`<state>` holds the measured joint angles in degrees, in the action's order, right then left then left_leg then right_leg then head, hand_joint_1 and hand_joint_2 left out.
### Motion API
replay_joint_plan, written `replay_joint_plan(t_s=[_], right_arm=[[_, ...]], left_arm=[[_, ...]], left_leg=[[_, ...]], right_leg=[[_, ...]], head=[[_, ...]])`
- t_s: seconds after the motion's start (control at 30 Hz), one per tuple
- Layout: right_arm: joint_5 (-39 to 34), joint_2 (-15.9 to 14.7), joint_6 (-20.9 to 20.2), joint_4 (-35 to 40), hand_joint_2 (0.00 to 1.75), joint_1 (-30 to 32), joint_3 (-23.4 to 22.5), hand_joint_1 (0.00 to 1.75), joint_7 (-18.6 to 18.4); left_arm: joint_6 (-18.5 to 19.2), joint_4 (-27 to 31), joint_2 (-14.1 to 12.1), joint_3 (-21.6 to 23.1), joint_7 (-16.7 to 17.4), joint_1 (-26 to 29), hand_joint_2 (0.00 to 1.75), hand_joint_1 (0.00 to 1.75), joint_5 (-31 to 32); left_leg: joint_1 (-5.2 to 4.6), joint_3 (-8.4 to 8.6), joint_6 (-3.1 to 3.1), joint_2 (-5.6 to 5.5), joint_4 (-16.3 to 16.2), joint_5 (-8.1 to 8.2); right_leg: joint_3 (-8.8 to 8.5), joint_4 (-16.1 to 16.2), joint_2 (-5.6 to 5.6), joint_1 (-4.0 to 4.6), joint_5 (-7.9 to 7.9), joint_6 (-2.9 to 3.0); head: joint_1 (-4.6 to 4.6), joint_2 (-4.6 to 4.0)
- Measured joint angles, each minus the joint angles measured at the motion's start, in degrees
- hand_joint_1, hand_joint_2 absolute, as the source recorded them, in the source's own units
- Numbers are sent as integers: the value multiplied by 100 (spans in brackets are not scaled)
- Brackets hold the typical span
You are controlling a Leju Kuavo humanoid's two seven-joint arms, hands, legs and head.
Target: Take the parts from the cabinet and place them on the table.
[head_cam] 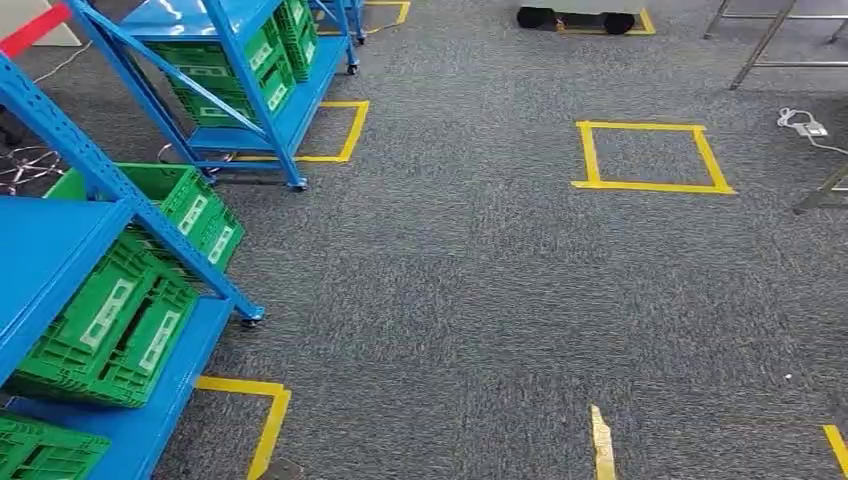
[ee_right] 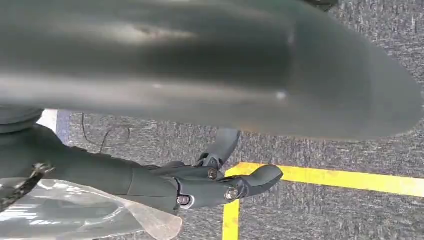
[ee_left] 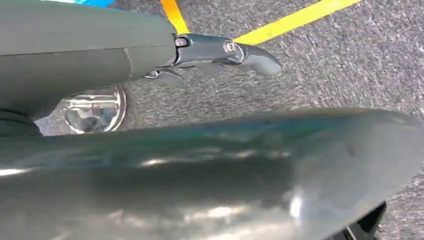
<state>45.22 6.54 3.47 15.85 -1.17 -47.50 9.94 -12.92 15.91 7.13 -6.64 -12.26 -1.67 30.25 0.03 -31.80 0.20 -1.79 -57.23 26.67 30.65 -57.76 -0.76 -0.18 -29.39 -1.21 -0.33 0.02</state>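
Below, both hands hang over grey carpet, both empty.
Right hand (ee_right: 220, 185) curls against a clear bag (ee_right: 75, 215); left hand (ee_left: 215, 52) is open near a shiny clear item (ee_left: 95, 110). Beside the near yellow tape (head_cam: 262, 420) stands the blue cabinet (head_cam: 60, 260) with green crates (head_cam: 110, 330); beyond it, a taped square (head_cam: 650, 155).

The head view shows three blue racks: one near (head_cam: 60, 250), one farther off (head_cam: 230, 60) and one partly seen beyond. Green crates can be counted on them: three on the near rack, at (head_cam: 190, 205), (head_cam: 105, 325) and (head_cam: 45, 450), and at least three stacked on the far rack (head_cam: 255, 65), though their exact number is hard to tell. One full yellow tape square (head_cam: 650, 155) marks the carpet, with several partial tape outlines besides. One white cable (head_cam: 805, 125) lies at the right.
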Motion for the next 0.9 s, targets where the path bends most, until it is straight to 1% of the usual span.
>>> replay_joint_plan(t_s=[0.1,0.27,0.3,0.4,0.47,0.63,0.7,0.73,0.77,0.8,0.83,0.87,0.9], right_arm=[[2,-15,-17,-2,0,-10,0,0,0],[13,-70,-72,-33,0,-23,0,0,0],[13,-79,-96,-46,0,-27,0,0,0],[15,-92,-98,-72,0,-37,0,0,0],[15,-94,-96,-96,0,-49,0,0,0],[15,-96,-94,-100,0,-54,0,0,0],[15,-96,-94,-105,0,-61,0,0,0],[15,-133,-72,-112,0,-68,2,0,2],[13,-146,-68,-149,0,-76,4,0,4],[11,-151,-68,-160,0,-66,4,0,4],[11,-162,-66,-170,0,-61,4,0,4],[9,-175,-59,-173,0,-63,4,0,4],[7,-188,-55,-173,0,-65,4,0,4]], left_arm=[[-2,0,0,4,2,0,0,0,-2],[-22,0,0,13,39,-1,0,0,-2],[-24,0,-2,17,50,-1,0,0,-2],[-35,0,-2,48,87,-2,0,0,-4],[-46,0,-2,61,92,-2,0,0,-9],[-48,0,-2,70,92,-3,0,0,-9],[-55,0,-4,83,94,-4,0,0,-9],[-83,0,2,105,98,-5,0,0,-13],[-90,0,0,151,116,-10,0,0,-63],[-96,0,0,153,122,-2,0,0,-65],[-96,0,0,155,122,4,0,0,-70],[-96,0,0,160,122,7,0,0,-72],[-98,0,4,166,122,6,0,0,-72]], left_leg=[[1,-3,-15,0,-1,4],[-17,-8,-9,0,-13,9],[-36,-17,26,-1,-47,22],[-40,-27,57,1,-80,42],[-48,-41,86,1,-99,52],[-54,-44,96,1,-99,51],[-61,-53,127,2,-72,56],[4,90,191,23,159,-45],[0,92,223,27,165,-47],[0,96,211,26,163,-36],[4,110,197,21,161,-24],[13,128,174,10,156,-7],[27,150,139,0,138,19]], right_leg=[[-2,0,0,-1,0,0],[-10,17,1,-28,11,-8],[-10,26,7,-43,21,-27],[-18,25,7,-46,18,-38],[-19,28,7,-52,21,-66],[-20,39,7,-56,28,-77],[-34,82,7,-60,28,-105],[21,-41,30,-42,-85,-146],[734,-1417,28,-68,-709,-188],[896,-1676,30,-74,-731,-204],[898,-1602,30,-86,-593,-219],[769,-1287,32,-107,-357,-240],[539,-789,32,-132,-72,-263]], head=[[0,0],[2,2],[-2,0],[-2,0],[0,0],[-2,0],[-2,0],[20,0],[33,0],[35,2],[35,0],[35,0],[35,0]])
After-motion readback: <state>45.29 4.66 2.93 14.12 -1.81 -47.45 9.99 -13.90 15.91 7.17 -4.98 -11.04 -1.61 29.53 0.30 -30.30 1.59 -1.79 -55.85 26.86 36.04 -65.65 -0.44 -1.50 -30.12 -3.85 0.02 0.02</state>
